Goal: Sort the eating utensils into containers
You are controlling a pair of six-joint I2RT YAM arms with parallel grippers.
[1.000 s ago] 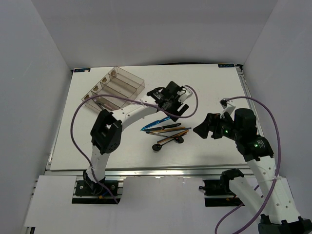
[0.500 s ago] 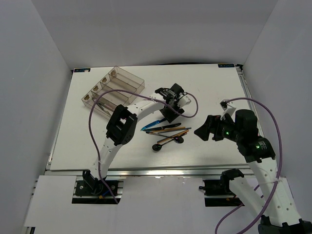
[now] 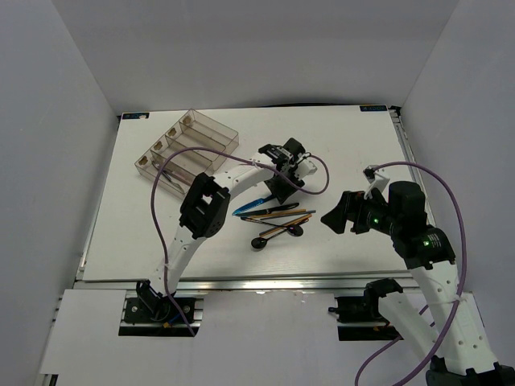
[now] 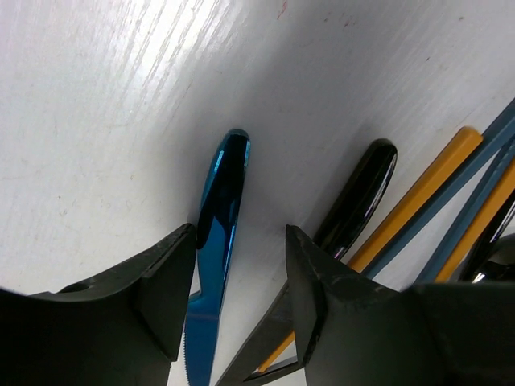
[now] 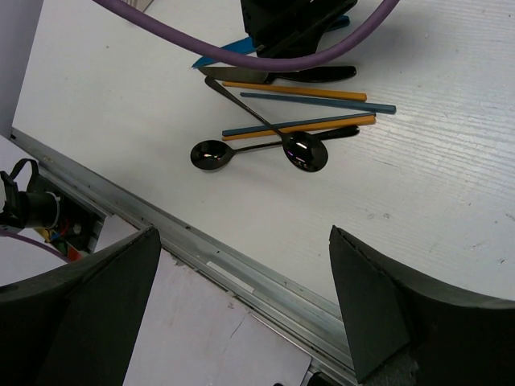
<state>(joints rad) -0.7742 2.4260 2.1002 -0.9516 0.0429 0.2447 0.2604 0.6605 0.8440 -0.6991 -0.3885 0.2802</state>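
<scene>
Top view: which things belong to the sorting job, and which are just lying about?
Job: blue knife, black spoons, chopsticks, clear organizer tray.
Not the job: purple cable, metal rail at the table's near edge.

In my left wrist view the blue knife (image 4: 219, 225) runs off the edge at 6 o'clock, between the fingers of my left gripper (image 4: 240, 235). The chopsticks (image 4: 418, 193) are cut off at 3 o'clock. From above, what lies in the tray (image 3: 216, 123) is too small to tell.
</scene>
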